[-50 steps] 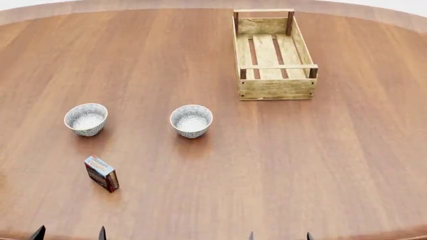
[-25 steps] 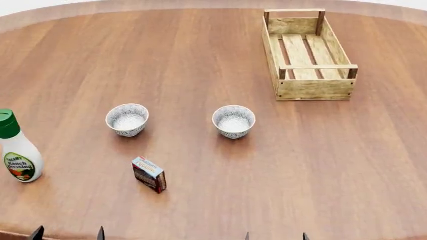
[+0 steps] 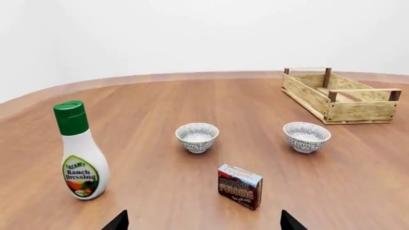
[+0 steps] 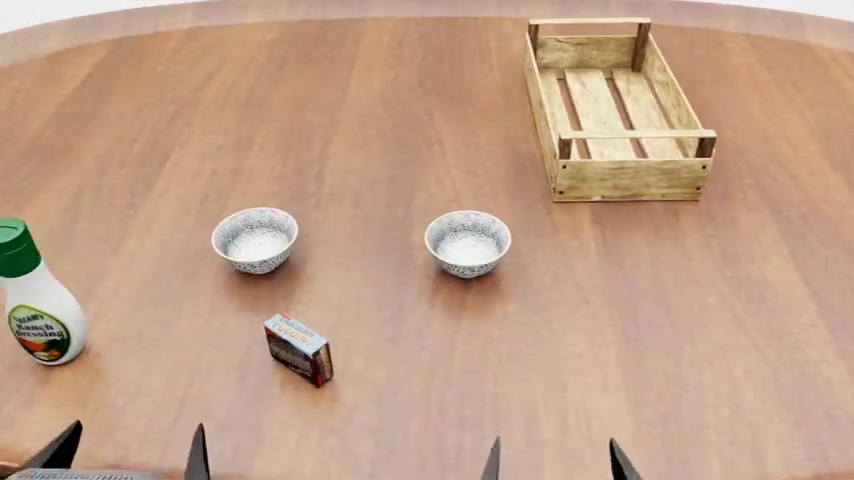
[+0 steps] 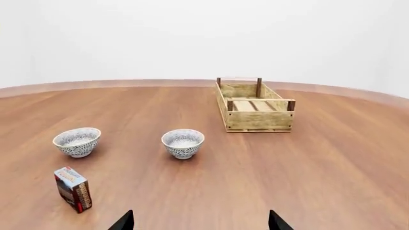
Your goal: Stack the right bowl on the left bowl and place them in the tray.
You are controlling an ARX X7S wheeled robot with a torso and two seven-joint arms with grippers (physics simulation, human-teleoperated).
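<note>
2 patterned bowls sit apart at the middle of the round wooden table (image 4: 400, 120): the left bowl (image 4: 254, 238) and the right bowl (image 4: 467, 242), both upright and empty. The tray (image 4: 617, 105) lies far right, well apart from them. A small box (image 4: 298, 348) stands near the left bowl, a ranch bottle (image 4: 36, 298) far left. The left gripper (image 4: 130, 452) and right gripper (image 4: 551, 463) show spread fingertips at the near edge, holding nothing.

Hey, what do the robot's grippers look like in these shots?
Very little shows. The left gripper and right gripper appear only as pairs of slim, dark, pointed fingertips at the bottom of each view. They look black or charcoal and plain, with no visible markings or cables. A sliver of grey shows beside the left pair. The arms are out of frame.
</note>
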